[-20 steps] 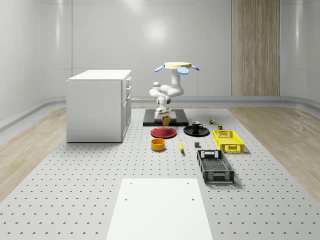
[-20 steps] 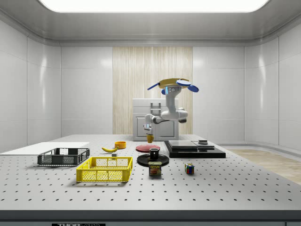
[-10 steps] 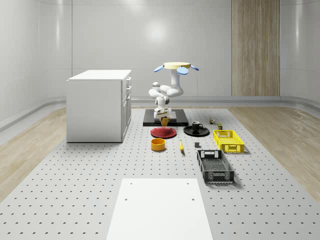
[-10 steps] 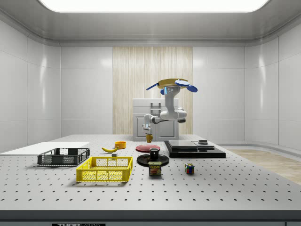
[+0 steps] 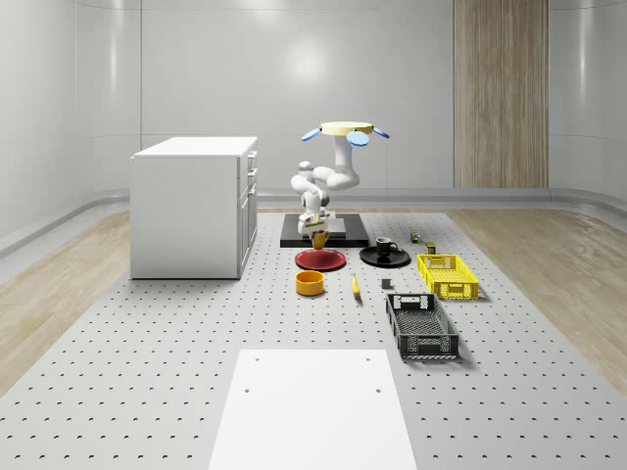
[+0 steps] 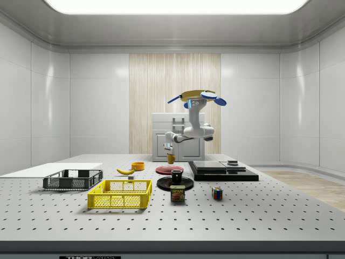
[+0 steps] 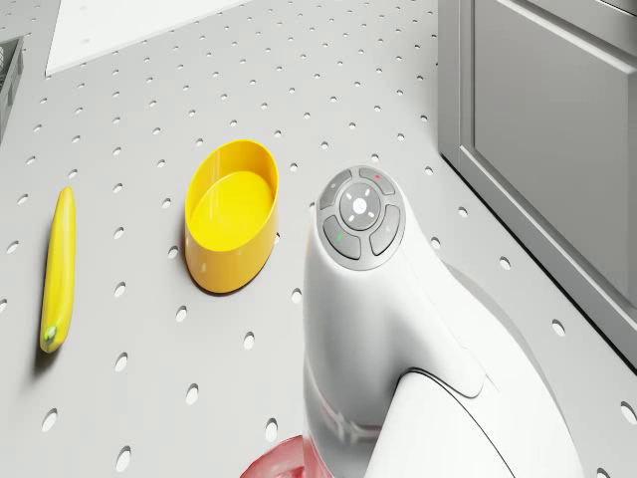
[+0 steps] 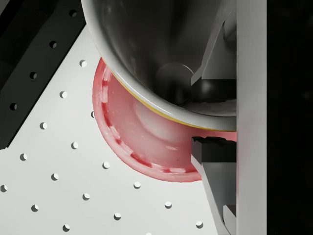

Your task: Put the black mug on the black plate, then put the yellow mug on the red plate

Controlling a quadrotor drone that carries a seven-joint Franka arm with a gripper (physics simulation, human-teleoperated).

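Observation:
The drone (image 5: 347,132) hovers above the far part of the table, over the black platform (image 5: 348,231). Its arm reaches down to the gripper (image 5: 315,227), which is shut on the yellow mug (image 5: 318,238). The mug hangs upright a little above the red plate (image 5: 320,259). In the side view the yellow mug (image 6: 171,158) is clearly apart from the red plate (image 6: 169,169). In the wrist view one finger (image 8: 215,152) presses the wall of the mug (image 8: 161,54), with the red plate (image 8: 137,139) beneath. The black mug (image 5: 384,246) stands on the black plate (image 5: 367,258).
A white cabinet (image 5: 194,206) stands at the whole-scene view's left. A yellow bowl (image 5: 310,283) and a banana (image 5: 355,285) lie in front of the red plate. A yellow crate (image 5: 448,275) and a black crate (image 5: 421,326) sit to the right, with a can (image 6: 178,193) and a cube (image 6: 216,193) nearby.
The gripper has carried the yellow mug slightly toward the whole-scene view's left, now over the red plate. The drone has barely shifted. Nothing else moved.

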